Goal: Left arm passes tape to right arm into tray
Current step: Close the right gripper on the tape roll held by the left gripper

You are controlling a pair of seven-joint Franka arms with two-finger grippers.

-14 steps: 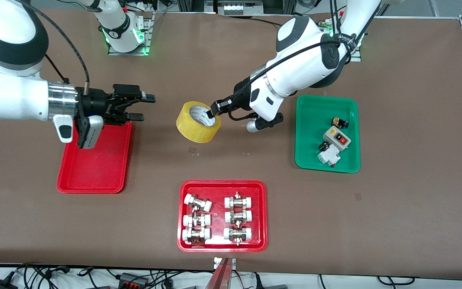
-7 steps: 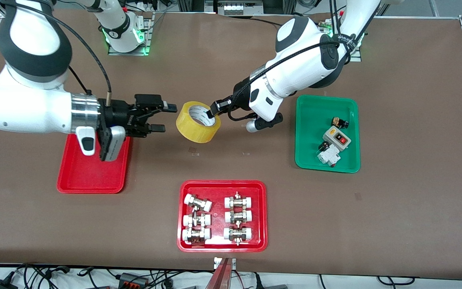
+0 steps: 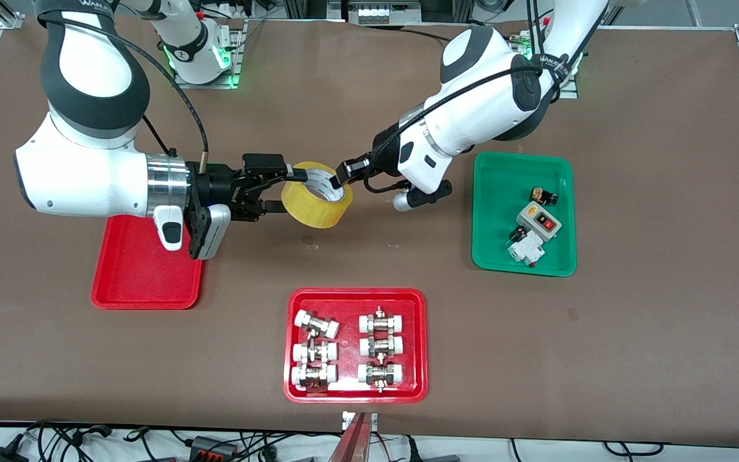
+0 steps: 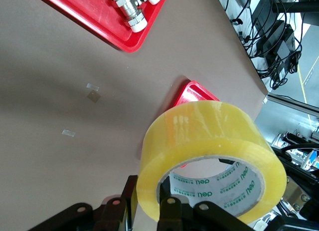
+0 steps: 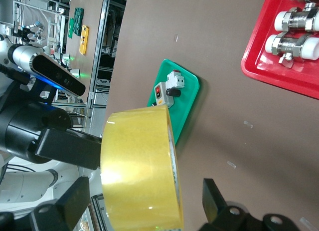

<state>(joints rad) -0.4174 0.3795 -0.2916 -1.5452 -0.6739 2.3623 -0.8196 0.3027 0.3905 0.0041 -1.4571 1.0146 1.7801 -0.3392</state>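
Right arm (image 3: pixel 87 173) has swung in from over the plain red tray (image 3: pixel 145 276) across the last second; its gripper (image 3: pixel 283 187) now brackets the tape (image 3: pixel 316 196), fingers apart, one above the roll's rim and one below on the side toward the right arm's end. The right wrist view confirms it: roll sits between the two spread fingers, no squeeze seen yet. A second ago that gripper was well apart from the roll, over the tray's edge.

Left arm (image 3: pixel 472 122) unchanged in pose. Left gripper (image 3: pixel 342 174) clamped on the tape's wall, one finger inside the core, holding the roll tilted in the air above bare worktop (image 3: pixel 664 353), between the plain tray and the green tray (image 3: pixel 498 256).

Judgement: handover is at the point of the second grasp. Right gripper needs to close, then left should release; tray placement not yet begun.

Count:
- tape rolls: 1
- arms: 2
- red trays: 2, one plain and one with fittings (image 3: pixel 292 385)
- green trays: 1
- pipe fittings (image 3: pixel 380 348): 6, in two columns of three
- items in the green tray: 3, namely a switch box (image 3: pixel 538 221), a small dark part (image 3: pixel 543 195), a white breaker-like part (image 3: pixel 526 247)
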